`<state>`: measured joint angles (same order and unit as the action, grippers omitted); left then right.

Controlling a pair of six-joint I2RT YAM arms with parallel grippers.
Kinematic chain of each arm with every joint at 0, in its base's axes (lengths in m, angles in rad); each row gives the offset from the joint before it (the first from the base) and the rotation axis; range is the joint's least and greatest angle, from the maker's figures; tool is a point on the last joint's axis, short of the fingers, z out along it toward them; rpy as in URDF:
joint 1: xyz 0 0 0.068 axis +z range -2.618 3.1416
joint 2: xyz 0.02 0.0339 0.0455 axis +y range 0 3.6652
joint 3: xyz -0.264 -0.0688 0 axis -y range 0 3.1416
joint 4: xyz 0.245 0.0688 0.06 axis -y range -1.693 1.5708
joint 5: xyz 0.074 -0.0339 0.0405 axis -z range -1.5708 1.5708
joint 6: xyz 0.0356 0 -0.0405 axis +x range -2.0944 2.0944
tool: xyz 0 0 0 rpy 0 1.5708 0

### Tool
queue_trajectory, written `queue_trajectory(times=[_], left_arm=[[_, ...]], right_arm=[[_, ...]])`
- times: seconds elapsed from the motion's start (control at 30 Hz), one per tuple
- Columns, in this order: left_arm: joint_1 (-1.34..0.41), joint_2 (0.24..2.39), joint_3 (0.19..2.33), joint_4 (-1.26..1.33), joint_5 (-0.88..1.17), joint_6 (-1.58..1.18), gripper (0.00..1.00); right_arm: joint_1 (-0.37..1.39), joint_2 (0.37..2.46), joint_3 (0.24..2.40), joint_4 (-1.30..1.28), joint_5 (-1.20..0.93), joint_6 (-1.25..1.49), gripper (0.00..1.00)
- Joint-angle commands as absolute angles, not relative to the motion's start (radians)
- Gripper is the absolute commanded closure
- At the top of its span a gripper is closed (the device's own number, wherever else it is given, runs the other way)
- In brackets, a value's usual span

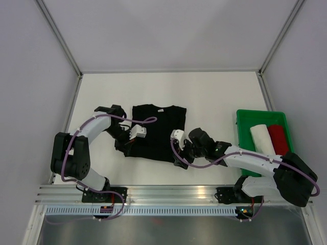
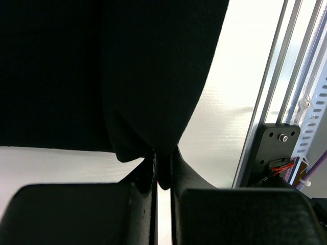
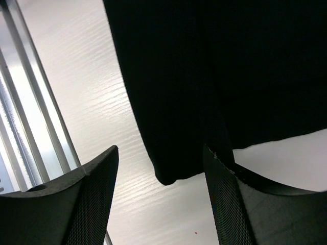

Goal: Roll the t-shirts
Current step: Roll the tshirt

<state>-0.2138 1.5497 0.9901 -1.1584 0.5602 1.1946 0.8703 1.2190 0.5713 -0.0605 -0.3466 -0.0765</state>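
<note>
**Black shirt flat, left corner pinched, right corner let go**

Landmark: the black t-shirt (image 1: pixel 156 131), spread on the white table (image 1: pixel 214 97), neck label toward the far side, hem toward the arm bases.

- Left gripper (image 1: pixel 124 144) sits at the shirt's near-left hem corner. In the left wrist view its fingers (image 2: pixel 148 171) are pressed together with a fold of black cloth caught between them, the fabric bunching into a small peak at the tips. Closed and gripping the shirt.
- Right gripper (image 1: pixel 182 159) sits at the shirt's near-right hem corner. In the right wrist view the two fingers (image 3: pixel 99 176) stand well apart; the corner of the hem hangs in the gap between them, lying on the table. The cloth touches or nearly touches the inner face of the right-hand finger; I cannot tell which. Open, holding nothing.
- Right of the shirt, well apart from it: a green bin (image 1: pixel 244 118) with a white roll (image 1: pixel 261 138) and a red roll (image 1: pixel 279 139) side by side inside.

Relation that matters: the hem edge runs left to right between the two grippers, so the roll axis lies across the table and rolling would travel away from the bases, toward the collar. Each arm is nearest its own corner. Judgement: rolling proper not yet begun; the right side needs a fresh hold, or the corners will advance unevenly.
</note>
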Motion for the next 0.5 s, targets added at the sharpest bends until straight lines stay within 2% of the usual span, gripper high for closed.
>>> queue_trajectory(times=[0.0,0.13,0.2,0.23,0.3,0.4,0.47], left_arm=[[-0.198,1.543,1.011,-1.186,0.606,1.235,0.98],[-0.178,1.543,1.002,-1.187,0.607,1.250,0.98],[-0.164,1.543,0.996,-1.192,0.612,1.258,0.98],[-0.163,1.542,0.994,-1.196,0.612,1.258,0.98],[-0.161,1.537,0.989,-1.206,0.615,1.264,0.98],[-0.161,1.523,0.976,-1.236,0.614,1.272,0.98],[-0.161,1.497,0.965,-1.268,0.614,1.284,0.98]], right_arm=[[0.885,1.273,0.633,-0.041,-0.267,-0.003,0.27],[0.899,1.334,0.638,-0.032,-0.252,0.055,0.29],[0.900,1.380,0.649,-0.035,-0.236,0.071,0.37],[0.900,1.394,0.655,-0.046,-0.229,0.083,0.56],[0.899,1.427,0.686,-0.070,-0.232,0.090,0.80],[0.899,1.422,0.707,-0.129,-0.300,0.071,0.99],[0.899,1.392,0.696,-0.135,-0.409,0.080,1.00]])
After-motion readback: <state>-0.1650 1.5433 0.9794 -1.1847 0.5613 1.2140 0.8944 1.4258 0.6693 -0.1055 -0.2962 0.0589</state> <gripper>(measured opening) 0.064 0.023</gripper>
